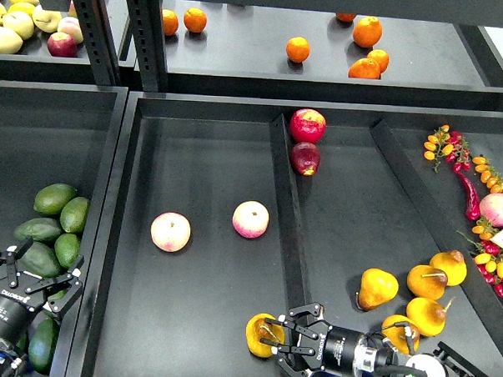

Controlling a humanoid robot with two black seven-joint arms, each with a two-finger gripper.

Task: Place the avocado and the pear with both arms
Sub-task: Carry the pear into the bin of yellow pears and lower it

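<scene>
A yellow-orange pear is at the front right corner of the middle tray's left compartment, just left of the divider. My right gripper reaches over the divider with its fingers closed on the pear. Several more pears lie in the right compartment. Several dark green avocados are piled in the left tray. My left gripper hovers over the front of the pile, open and empty.
Two pink-yellow peaches sit in the left compartment. Two red apples lie at the divider's far end. Chillies and small tomatoes fill the right tray. Oranges are on the upper shelf.
</scene>
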